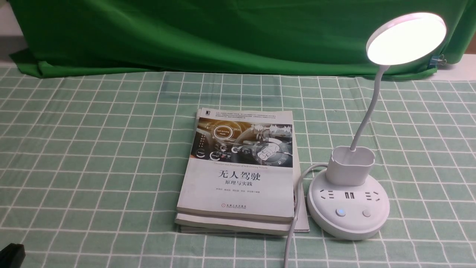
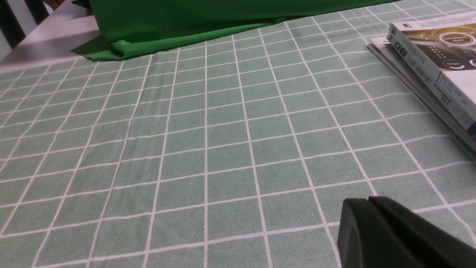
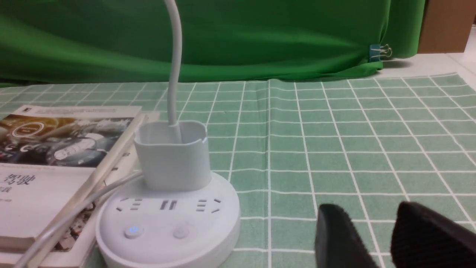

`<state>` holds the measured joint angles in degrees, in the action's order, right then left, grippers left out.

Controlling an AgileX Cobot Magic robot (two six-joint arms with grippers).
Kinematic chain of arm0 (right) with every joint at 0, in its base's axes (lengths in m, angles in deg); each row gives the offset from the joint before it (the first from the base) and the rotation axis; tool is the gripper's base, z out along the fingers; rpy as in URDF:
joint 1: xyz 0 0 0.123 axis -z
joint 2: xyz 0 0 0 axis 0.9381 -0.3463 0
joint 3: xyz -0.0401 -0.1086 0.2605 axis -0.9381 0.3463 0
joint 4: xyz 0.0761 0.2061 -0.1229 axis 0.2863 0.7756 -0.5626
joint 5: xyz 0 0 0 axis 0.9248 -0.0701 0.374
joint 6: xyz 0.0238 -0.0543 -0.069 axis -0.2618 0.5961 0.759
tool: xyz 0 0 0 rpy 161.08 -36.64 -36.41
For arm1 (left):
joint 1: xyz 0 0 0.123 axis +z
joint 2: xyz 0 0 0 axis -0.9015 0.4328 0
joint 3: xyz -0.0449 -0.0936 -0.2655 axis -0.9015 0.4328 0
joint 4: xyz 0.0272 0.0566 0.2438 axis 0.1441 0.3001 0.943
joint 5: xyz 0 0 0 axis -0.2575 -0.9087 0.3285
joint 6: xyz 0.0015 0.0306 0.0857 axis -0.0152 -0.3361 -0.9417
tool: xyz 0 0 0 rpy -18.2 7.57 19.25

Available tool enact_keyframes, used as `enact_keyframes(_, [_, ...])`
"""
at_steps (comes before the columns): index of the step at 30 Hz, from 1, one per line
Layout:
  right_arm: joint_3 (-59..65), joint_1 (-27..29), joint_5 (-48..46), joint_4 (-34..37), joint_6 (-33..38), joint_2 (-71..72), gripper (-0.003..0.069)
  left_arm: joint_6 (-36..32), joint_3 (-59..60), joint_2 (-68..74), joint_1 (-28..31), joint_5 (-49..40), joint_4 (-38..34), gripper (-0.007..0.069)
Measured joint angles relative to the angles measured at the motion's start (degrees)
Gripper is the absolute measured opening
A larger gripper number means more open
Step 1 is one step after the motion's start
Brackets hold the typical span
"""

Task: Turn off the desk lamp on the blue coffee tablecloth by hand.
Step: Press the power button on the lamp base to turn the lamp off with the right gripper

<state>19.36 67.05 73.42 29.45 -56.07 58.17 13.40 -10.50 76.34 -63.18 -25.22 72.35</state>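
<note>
The white desk lamp (image 1: 347,208) stands on the pale green checked tablecloth (image 1: 93,149), to the right of a book. Its disc head (image 1: 406,37) glows. The round base has two buttons: the left one (image 1: 340,212) glows blue, the right one (image 1: 367,213) is plain. In the right wrist view the lamp base (image 3: 167,223) is close by, with my right gripper (image 3: 370,219) open and empty beside it, apart from it. My left gripper (image 2: 369,201) is shut and empty over bare cloth (image 2: 186,149); a black part of it (image 1: 11,255) shows at the front left corner.
A stack of books (image 1: 238,171) lies left of the lamp, touching its white cord (image 1: 295,208), which runs off the front edge. A dark green backdrop cloth (image 1: 223,33) hangs along the back, held by a clip (image 1: 438,59).
</note>
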Motion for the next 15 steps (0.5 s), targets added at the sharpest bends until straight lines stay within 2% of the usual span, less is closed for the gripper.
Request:
enact_keyframes(9, [0.0, 0.0, 1.5, 0.7, -1.1, 0.0, 0.0237, 0.0, 0.0, 0.0, 0.0, 0.0, 0.0, 0.0])
enact_keyframes(10, [0.0, 0.0, 2.2, 2.1, -2.6, 0.0, 0.0237, 0.0, 0.0, 0.0, 0.0, 0.0, 0.0, 0.0])
enact_keyframes(14, [0.0, 0.0, 6.0, 6.8, -17.5, 0.0, 0.0237, 0.0, 0.0, 0.0, 0.0, 0.0, 0.0, 0.0])
enact_keyframes(15, [0.0, 0.0, 7.4, 7.2, -19.5, 0.0, 0.0237, 0.0, 0.0, 0.0, 0.0, 0.0, 0.0, 0.0])
